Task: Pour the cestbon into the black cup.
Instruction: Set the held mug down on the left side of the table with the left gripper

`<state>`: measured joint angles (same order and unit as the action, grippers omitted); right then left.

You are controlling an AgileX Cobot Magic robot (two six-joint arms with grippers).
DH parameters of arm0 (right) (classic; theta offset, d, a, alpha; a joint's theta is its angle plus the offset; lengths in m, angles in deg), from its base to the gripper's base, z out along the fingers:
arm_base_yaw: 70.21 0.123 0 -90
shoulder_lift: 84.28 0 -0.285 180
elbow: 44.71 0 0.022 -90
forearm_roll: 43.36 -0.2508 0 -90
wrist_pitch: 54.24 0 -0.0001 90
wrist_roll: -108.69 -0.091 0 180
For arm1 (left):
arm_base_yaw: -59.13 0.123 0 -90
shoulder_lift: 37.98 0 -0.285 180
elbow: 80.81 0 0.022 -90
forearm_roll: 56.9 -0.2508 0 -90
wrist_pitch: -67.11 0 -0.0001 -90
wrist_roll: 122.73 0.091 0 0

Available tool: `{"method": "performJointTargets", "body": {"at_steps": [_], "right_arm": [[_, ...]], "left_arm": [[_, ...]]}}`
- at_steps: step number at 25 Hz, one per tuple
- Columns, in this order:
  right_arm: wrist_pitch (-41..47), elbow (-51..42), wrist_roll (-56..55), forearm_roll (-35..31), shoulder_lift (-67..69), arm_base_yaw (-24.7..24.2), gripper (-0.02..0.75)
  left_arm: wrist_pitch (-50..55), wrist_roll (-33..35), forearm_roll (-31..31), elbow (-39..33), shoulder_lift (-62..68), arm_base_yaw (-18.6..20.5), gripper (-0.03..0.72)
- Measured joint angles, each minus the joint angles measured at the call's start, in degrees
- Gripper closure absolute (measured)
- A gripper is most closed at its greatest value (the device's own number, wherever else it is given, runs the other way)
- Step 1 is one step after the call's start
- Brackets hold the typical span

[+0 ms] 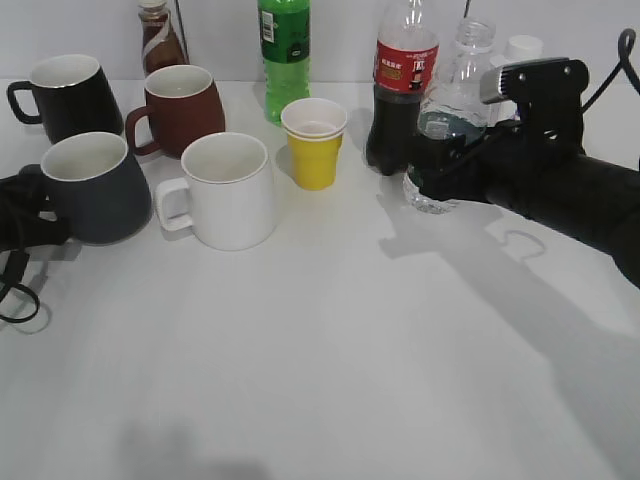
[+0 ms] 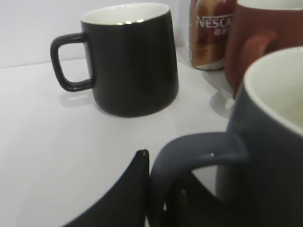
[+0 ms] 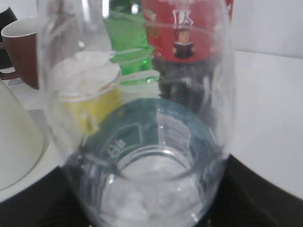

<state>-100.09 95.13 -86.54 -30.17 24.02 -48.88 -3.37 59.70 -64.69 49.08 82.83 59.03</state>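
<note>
The right gripper (image 1: 440,165) is clamped on the cestbon (image 1: 445,130) beside the cola bottle (image 1: 400,90), the left gripper (image 2: 158,198) straddles the black cup's (image 1: 90,185) handle, closure unclear, on a white table (image 1: 330,350) crowded with a white mug (image 1: 228,190) and yellow cup (image 1: 314,142).

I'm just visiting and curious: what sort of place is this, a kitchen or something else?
Probably a test bench, not a kitchen: a bare white table against a plain wall, mugs such as the white mug lined up with drink bottles like the cola bottle, and black robot arms.
</note>
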Motion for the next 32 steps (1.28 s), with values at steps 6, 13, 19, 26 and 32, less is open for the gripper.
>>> {"method": "performJointTargets", "body": {"at_steps": [6, 13, 19, 26, 32], "right_arm": [[0.0, 0.0, 0.0, 0.0, 0.0, 0.0, 0.290], [0.0, 0.0, 0.0, 0.0, 0.0, 0.0, 0.290], [0.0, 0.0, 0.0, -0.5, 0.0, 0.0, 0.290], [-0.4, 0.0, 2.2, -4.4, 3.1, 0.0, 0.290], [-3.5, 0.0, 6.7, -4.4, 7.8, 0.0, 0.290]], "left_arm": [[0.4, -0.1, -1.0, -0.1, -0.2, 0.0, 0.524], [1.0, -0.1, -1.1, -2.9, -3.8, 0.0, 0.494], [1.1, -0.1, -0.5, -6.6, -6.6, 0.0, 0.468], [1.1, -0.1, -0.3, -10.8, -10.6, 0.0, 0.451], [1.3, -0.1, -0.4, -12.4, -15.2, 0.0, 0.450]]}}
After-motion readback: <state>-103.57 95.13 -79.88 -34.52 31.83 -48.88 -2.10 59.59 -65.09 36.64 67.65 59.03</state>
